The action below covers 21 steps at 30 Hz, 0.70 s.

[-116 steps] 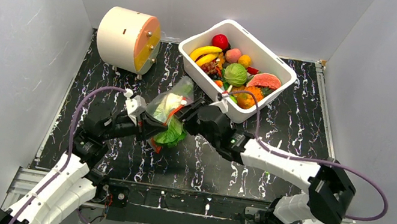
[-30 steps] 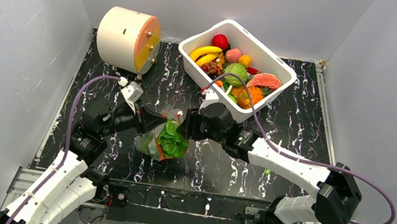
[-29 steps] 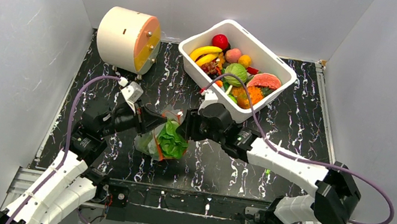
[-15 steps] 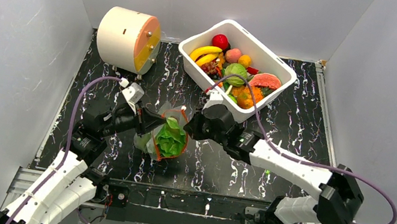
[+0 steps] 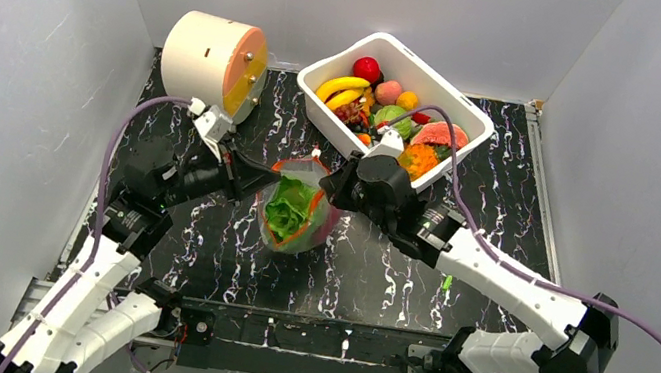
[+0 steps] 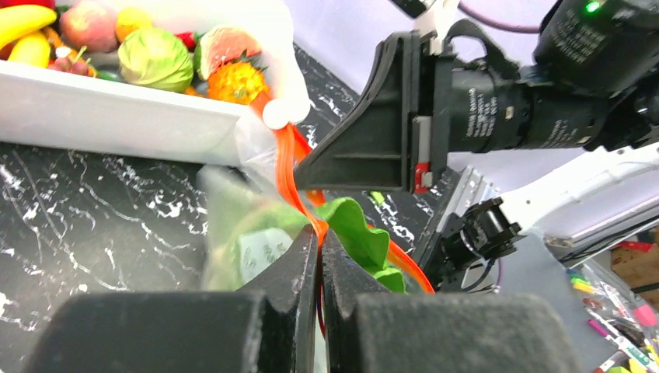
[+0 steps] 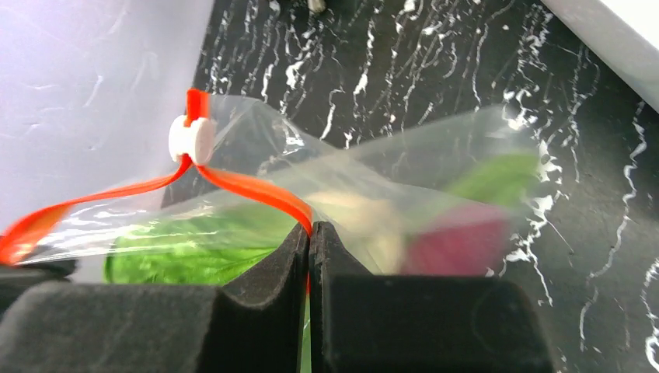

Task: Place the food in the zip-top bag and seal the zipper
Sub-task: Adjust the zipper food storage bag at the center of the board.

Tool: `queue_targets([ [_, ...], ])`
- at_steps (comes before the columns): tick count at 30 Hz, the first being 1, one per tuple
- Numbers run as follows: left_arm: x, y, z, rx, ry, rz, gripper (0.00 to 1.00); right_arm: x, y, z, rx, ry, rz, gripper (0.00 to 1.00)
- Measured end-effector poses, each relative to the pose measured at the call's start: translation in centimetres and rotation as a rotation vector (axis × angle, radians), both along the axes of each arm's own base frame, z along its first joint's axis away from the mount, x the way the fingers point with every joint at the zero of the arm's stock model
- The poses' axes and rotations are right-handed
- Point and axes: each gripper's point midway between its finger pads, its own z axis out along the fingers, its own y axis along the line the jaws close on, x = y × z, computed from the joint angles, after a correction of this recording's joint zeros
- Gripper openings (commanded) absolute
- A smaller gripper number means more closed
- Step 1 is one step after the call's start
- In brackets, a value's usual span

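The zip-top bag, with leafy greens inside, is stretched between the two arms over the middle of the tabletop, near the white tub of toy fruit. The left fingers are clamped on its orange zipper at one side, the right fingers pinch the strip opposite, and the mouth gapes

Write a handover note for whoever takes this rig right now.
Left hand: shut on the bag's orange zipper strip.
Right hand: shut on the opposite side of that strip.
Bag: held between them, mouth open, slider at one end.
Done: lettuce is inside, plus a blurred reddish piece.
Left: other food, banana included, sits in the white tub; zipper not closed.
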Motion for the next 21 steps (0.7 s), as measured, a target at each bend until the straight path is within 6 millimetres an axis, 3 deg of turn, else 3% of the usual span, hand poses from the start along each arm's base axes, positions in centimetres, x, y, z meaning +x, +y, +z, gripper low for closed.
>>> queue_targets([
  [3, 0.3, -0.3, 1.3, -0.017, -0.001, -0.005, 0.00, -0.3, -0.2, 0.3, -0.029, 0.028, 0.002, 0.00],
  [7, 1.4, 0.0, -1.0, 0.051, 0.078, 0.034, 0.00, -1.5, 0.8, 4.8, 0.103, 0.006, 0.070, 0.00],
  [10, 1.4, 0.3, -1.8, 0.083, 0.124, 0.047, 0.00, -2.0, 0.7, 6.2, 0.192, 0.001, 0.071, 0.00],
  [13, 1.0, 0.4, 0.1, 0.069, 0.114, 0.043, 0.00, -2.1, 0.6, 4.8, 0.210, 0.027, 0.056, 0.00],
  [17, 0.0, 0.2, 3.5, 0.015, 0.032, 0.015, 0.00, -1.2, 1.7, 0.9, 0.127, 0.079, 0.049, 0.00],
  [21, -0.3, 1.2, 2.6, 0.063, 0.021, 0.052, 0.00, -1.2, 3.9, 0.1, 0.082, 0.085, 0.136, 0.00],
])
